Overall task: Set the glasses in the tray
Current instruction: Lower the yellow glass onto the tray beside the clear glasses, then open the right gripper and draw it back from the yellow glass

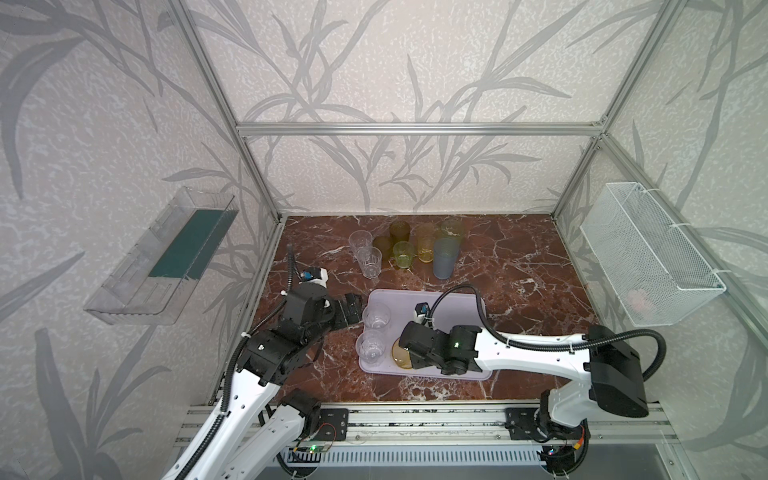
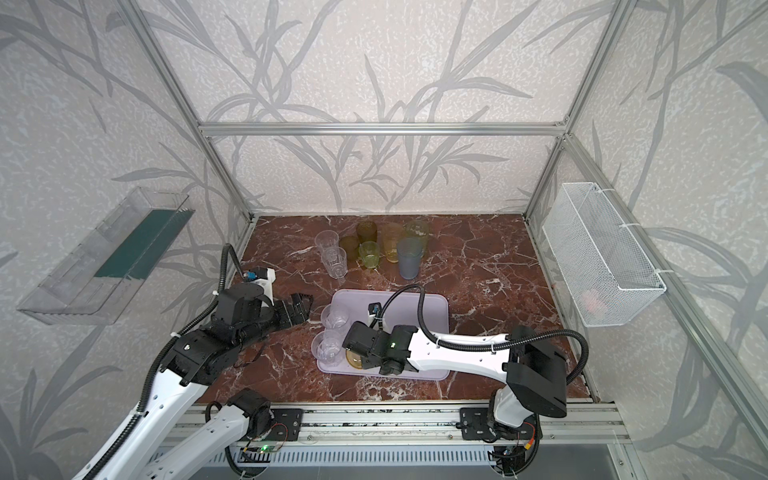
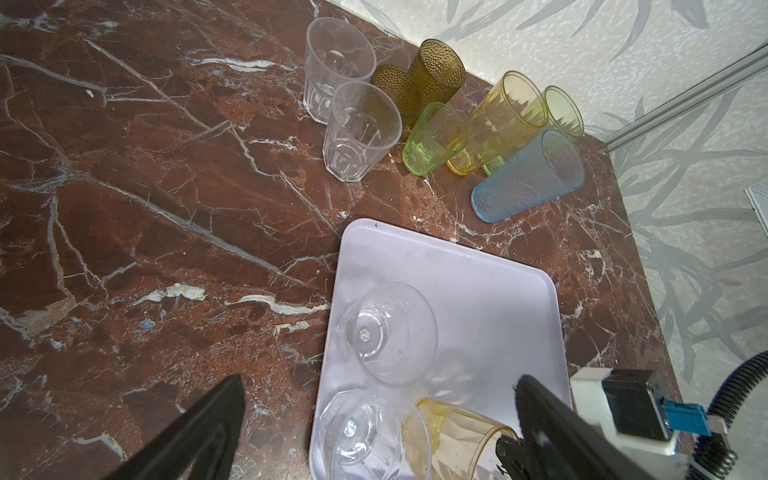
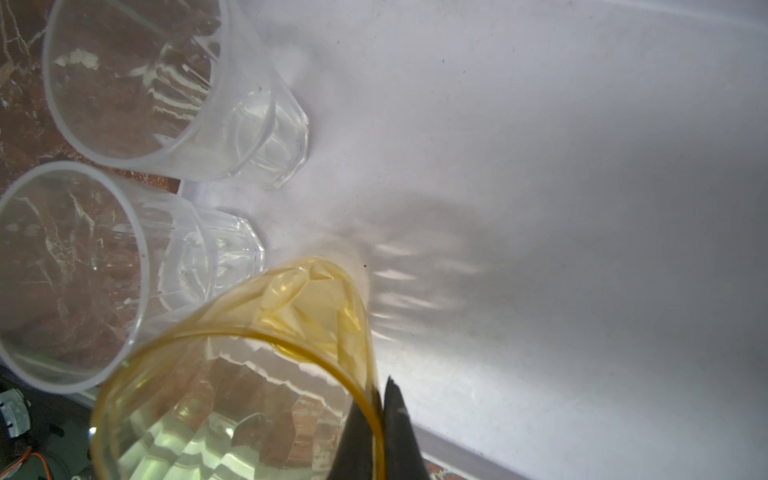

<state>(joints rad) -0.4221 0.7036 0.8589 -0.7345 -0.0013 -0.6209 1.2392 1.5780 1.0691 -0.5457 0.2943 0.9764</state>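
Right wrist view: the right tool (image 4: 380,399) is clenched on the rim of an amber glass (image 4: 257,365) above the pale lavender tray (image 4: 540,166); whether its base touches down is unclear. It leans just beside two clear faceted glasses (image 4: 158,83) at the frame's left, so releasing it askew could topple its slick faceted wall into them. In a top view the left tool (image 1: 351,309) hangs released beside the tray; eight other glasses (image 1: 415,249) stand on the marbled counter (image 1: 519,270).

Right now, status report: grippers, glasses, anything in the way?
Left gripper open, empty. Right gripper shut on amber glass rim, at tray. Two clear glasses close beside it.
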